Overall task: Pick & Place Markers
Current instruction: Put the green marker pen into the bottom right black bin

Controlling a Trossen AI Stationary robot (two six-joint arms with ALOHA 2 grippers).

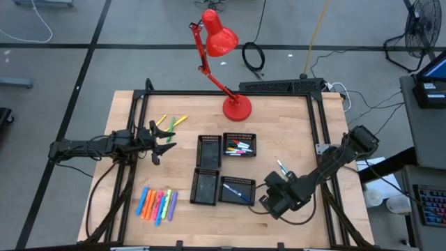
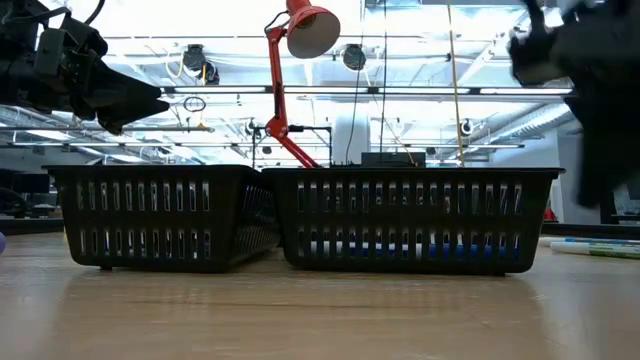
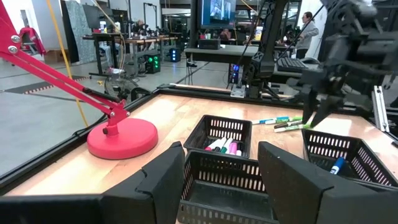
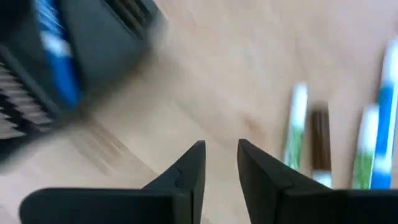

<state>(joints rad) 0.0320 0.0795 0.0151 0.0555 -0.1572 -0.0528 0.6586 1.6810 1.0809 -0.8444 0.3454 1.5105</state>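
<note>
High view: right hand (image 1: pixel 274 197) hovers between the blue-marker tray (image 1: pixel 236 189) and loose markers (image 1: pixel 281 166) just beyond it; step judged between picks.
Left wrist view: left hand (image 3: pixel 221 163) half open, empty, facing the trays.
Right wrist view: fingers (image 4: pixel 186 168) narrowly parted, empty; next, align over a green-white marker (image 4: pixel 295 127).
Obstacle: tray wall beside hand; red lamp (image 1: pixel 221 42) well beyond.

Four trays (image 1: pixel 209 150) sit in a two-by-two block at the middle of the desk (image 1: pixel 286 132). A lamp (image 1: pixel 236 107) stands behind them. Markers (image 1: pixel 157 205) lie in a row at the front left, with more in the two right-hand trays.
</note>
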